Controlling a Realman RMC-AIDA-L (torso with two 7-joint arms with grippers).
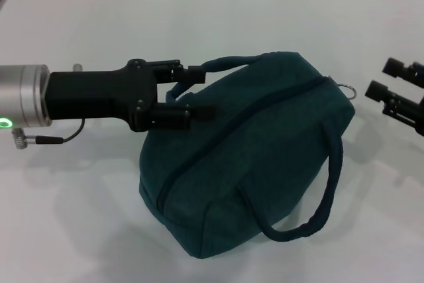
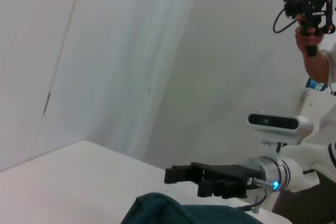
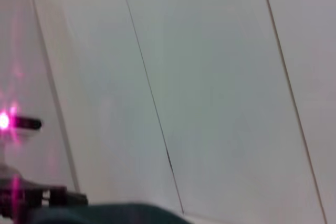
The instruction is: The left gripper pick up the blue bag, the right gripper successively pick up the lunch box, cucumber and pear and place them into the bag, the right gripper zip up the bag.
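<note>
Dark teal-blue soft fabric bag (image 1: 252, 150) sits mid-table on the white tabletop (image 1: 86, 230), zipper shut along its top w/ a metal ring pull (image 1: 346, 89) at the end nearest the right gripper. One loop handle (image 1: 311, 210) hangs down the near side; the other handle (image 1: 218, 65) is at the far side. Black two-finger left gripper (image 1: 199, 91), on a silver arm w/ green ring light (image 1: 6, 122), reaches in from the left, fingers open at that far handle. Black right gripper (image 1: 379, 77) hangs just beside the ring-pull end, not touching, fingers spread apart.
</note>
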